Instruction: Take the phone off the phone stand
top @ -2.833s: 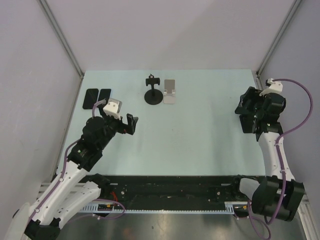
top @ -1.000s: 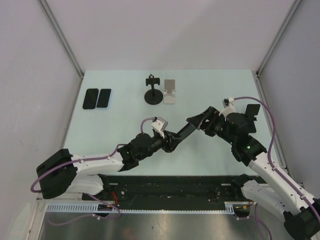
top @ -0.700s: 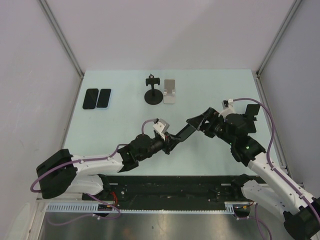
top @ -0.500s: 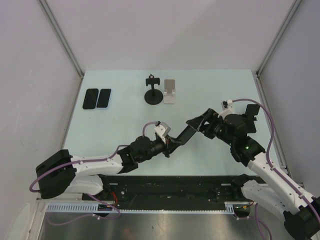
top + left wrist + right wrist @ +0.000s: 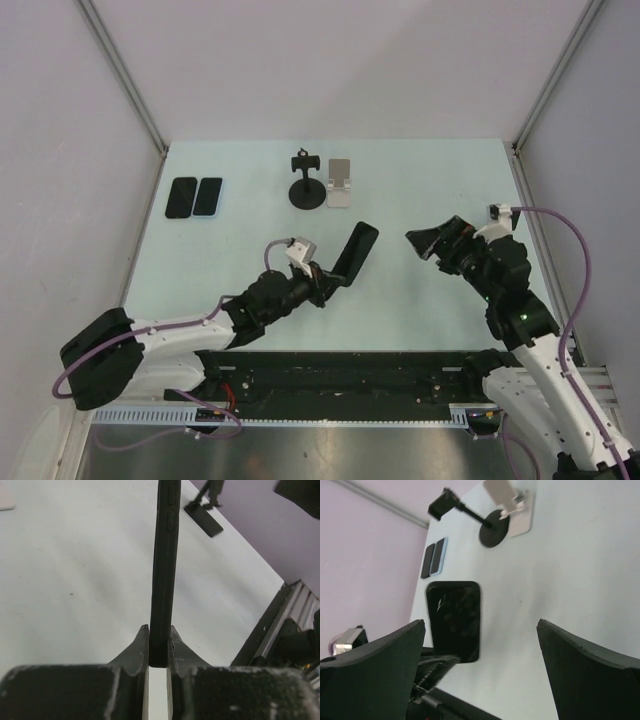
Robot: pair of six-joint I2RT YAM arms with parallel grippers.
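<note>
Gripping the slim black rectangular phone (image 5: 355,250) by its lower end, the left tool (image 5: 320,283) holds it tilted above the pale green surface (image 5: 430,180) — well apart from the black round-based phone stand (image 5: 306,190). The right tool (image 5: 435,243) gapes wide — holding nothing, near the phone.

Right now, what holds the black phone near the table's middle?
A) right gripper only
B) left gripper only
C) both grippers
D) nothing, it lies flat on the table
B: the left gripper is shut on one end of the phone, while the right gripper stands open, apart from it.
</note>
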